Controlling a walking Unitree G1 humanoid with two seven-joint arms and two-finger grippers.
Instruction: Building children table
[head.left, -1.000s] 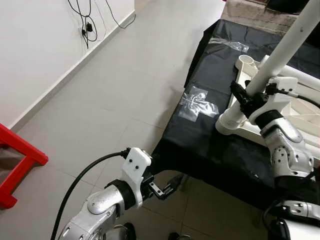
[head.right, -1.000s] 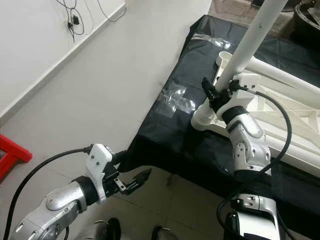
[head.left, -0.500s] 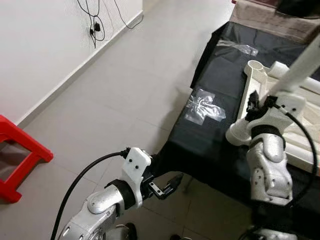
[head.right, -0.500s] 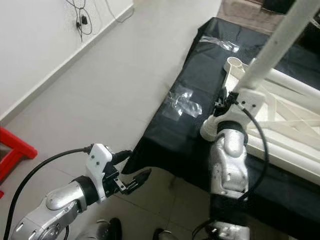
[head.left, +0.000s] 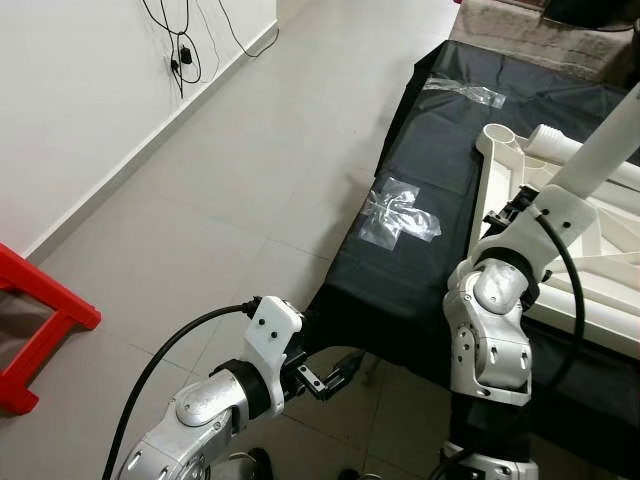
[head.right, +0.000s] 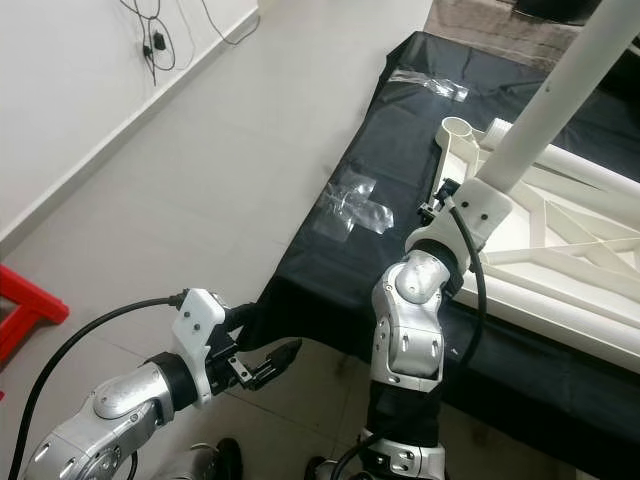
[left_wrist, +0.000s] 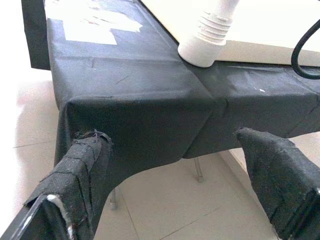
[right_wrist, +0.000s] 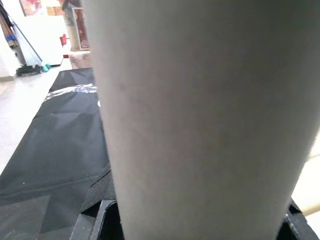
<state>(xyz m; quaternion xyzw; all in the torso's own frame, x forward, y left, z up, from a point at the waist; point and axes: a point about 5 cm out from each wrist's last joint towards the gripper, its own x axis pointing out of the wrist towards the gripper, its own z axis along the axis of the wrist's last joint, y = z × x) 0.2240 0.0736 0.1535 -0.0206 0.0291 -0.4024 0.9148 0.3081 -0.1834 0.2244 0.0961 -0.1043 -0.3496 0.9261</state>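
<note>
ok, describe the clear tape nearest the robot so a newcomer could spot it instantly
Start at the black-covered table on the robot's right, which carries the white table frame. Near its left edge, left of the frame, clear tape is stuck to the cloth in a cross. More clear tape is stuck at the far end; this cross is nearer and looks larger.

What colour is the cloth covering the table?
Black cloth, clearest in the left eye view.

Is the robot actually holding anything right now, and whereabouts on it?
Yes. The right gripper grips the white table leg near its lower end, just above where it meets the white tabletop. The left gripper is open and holds nothing.
</note>
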